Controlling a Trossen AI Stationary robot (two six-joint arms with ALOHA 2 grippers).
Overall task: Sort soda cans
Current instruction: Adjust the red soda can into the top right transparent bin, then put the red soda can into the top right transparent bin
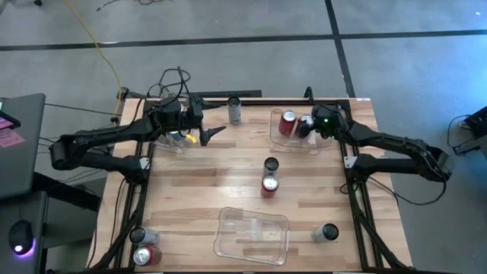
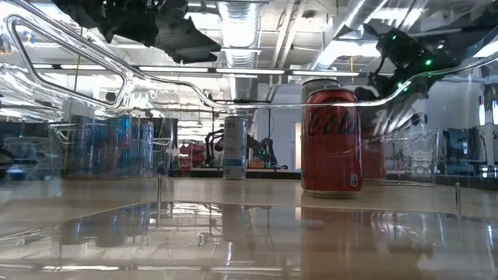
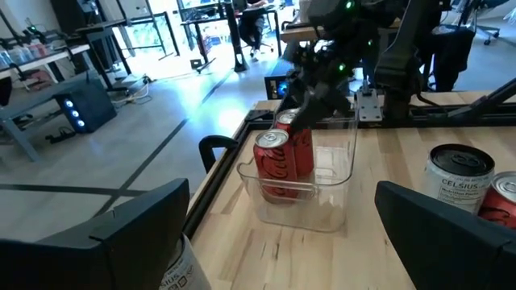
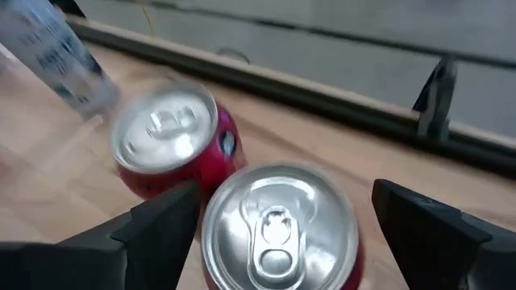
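My right gripper (image 1: 306,126) (image 4: 282,197) is open over the clear bin (image 1: 275,137) at the table's far right. Its fingers stand on either side of a red can's top (image 4: 278,229), with a gap showing on one side. A second red can (image 4: 173,141) stands upright beside the first in that bin. My left gripper (image 1: 207,133) (image 3: 282,193) is open and holds nothing. It hangs beside the far left bin (image 1: 179,141), which holds silver-blue cans (image 2: 117,148). A silver can (image 1: 270,164) and a red can (image 1: 269,185) stand mid-table. One silver-blue can (image 1: 234,109) stands at the far edge.
A clear bin (image 1: 253,232) sits at the near edge of the table. A silver can (image 1: 329,232) with a dark top stands to its right. Two more cans (image 1: 143,245) sit at the near left corner, by the frame. Bare wood lies between the mid-table cans and the left bin.
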